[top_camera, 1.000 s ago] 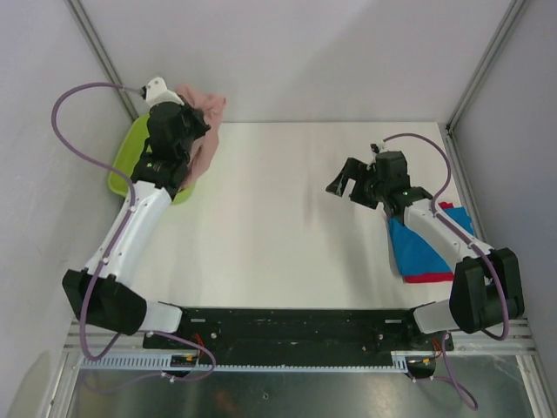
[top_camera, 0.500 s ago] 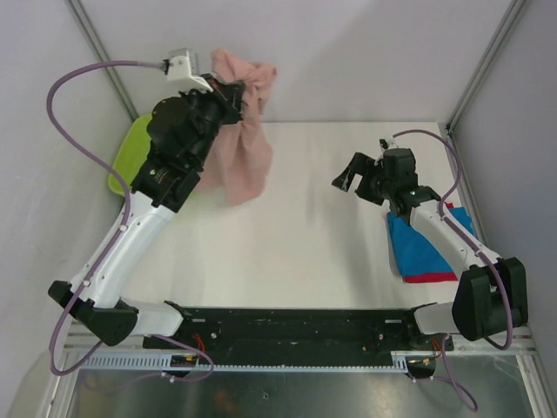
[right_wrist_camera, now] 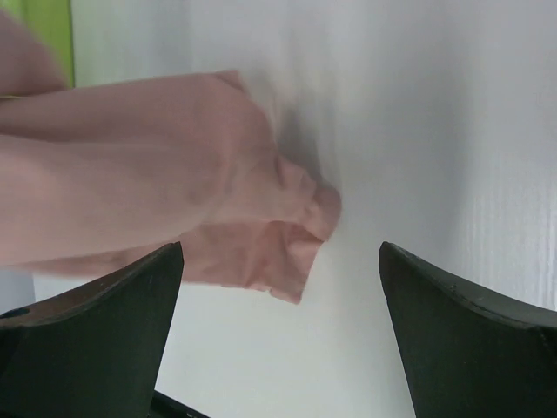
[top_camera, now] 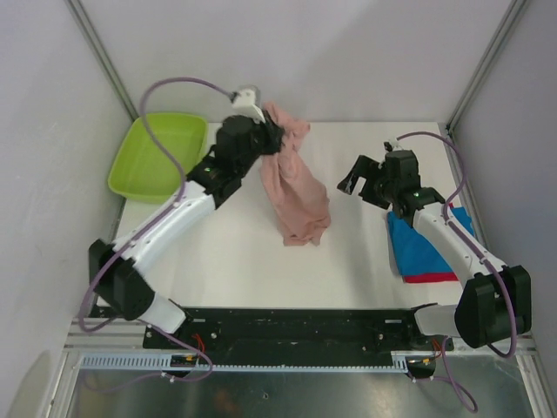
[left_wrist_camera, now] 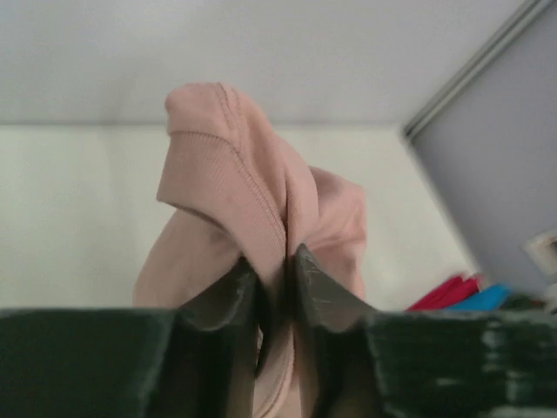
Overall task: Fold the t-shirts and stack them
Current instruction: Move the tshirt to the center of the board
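backdrop: plain grey walls (top_camera: 287, 52) on three sides, with a metal post (top_camera: 100, 48) running up each far corner
surface: white table (top_camera: 226, 235), arm bases along its near edge
left gripper (top_camera: 271, 132): raised over the far middle of the table; in the left wrist view the jaws are pinched almost together on a fold of cloth (left_wrist_camera: 277, 266), leaving only a thin gap filled by fabric
held item: pink t-shirt (top_camera: 300, 196), gripped at a ribbed, stitched edge that loops up above the fingertips
pink t-shirt, look: dusty pink, bunched and twisted into one long drape from the claw towards the table centre; its lower end is crumpled, and whether it touches the table cannot be told
right gripper (top_camera: 355, 174): jaws spread wide with nothing between them, pointing at the pink cloth from the right, near it but apart
right wrist view: blurred pink hem (right_wrist_camera: 261, 252) lies between the two dark fingertips, with white table beyond
blue t-shirt (top_camera: 418, 248): folded flat at the right edge, partly under the right forearm
red t-shirt (top_camera: 431, 278): beneath the blue one, showing as a strip along the near side
tub (top_camera: 161, 152): lime green, at the far left corner, well apart from the cloth
open room: bare table in front of and to the left of the hanging shirt, and a narrow strip between it and the right claw
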Controlling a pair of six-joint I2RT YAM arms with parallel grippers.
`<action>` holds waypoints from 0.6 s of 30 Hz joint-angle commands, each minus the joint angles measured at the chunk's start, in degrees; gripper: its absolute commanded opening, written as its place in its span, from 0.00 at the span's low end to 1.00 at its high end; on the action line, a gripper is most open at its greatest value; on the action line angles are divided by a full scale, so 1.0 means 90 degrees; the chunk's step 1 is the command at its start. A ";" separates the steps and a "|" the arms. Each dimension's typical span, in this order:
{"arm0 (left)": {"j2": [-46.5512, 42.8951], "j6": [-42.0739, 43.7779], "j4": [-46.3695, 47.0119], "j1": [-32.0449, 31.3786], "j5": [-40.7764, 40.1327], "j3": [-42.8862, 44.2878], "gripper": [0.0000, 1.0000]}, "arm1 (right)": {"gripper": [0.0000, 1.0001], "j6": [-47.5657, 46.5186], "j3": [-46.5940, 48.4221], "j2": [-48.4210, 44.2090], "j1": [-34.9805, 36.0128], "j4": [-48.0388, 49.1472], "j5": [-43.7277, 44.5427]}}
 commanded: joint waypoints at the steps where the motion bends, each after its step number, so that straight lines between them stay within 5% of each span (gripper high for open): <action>1: 0.0772 -0.0499 0.0102 0.0176 0.0630 -0.0764 0.45 | 0.99 -0.0115 0.0244 0.0038 0.0028 -0.0250 0.0321; 3: 0.0967 -0.0659 0.0028 0.0315 0.0901 -0.0995 0.78 | 0.99 -0.0163 0.0220 0.0111 0.0103 -0.0332 0.0431; 5: 0.0942 -0.0694 -0.0042 0.0454 0.1035 -0.1136 0.94 | 0.99 -0.0239 0.0182 0.0130 0.0217 -0.0396 0.0573; 11: 0.0218 -0.0680 -0.0851 0.0774 0.0997 -0.1291 0.99 | 0.99 -0.0387 0.0018 0.0060 0.0705 -0.0400 0.0878; 18: -0.1035 -0.1105 -0.1594 0.0810 0.0599 -0.2551 0.99 | 0.99 -0.0726 -0.0021 0.0329 0.1908 -0.0115 0.1443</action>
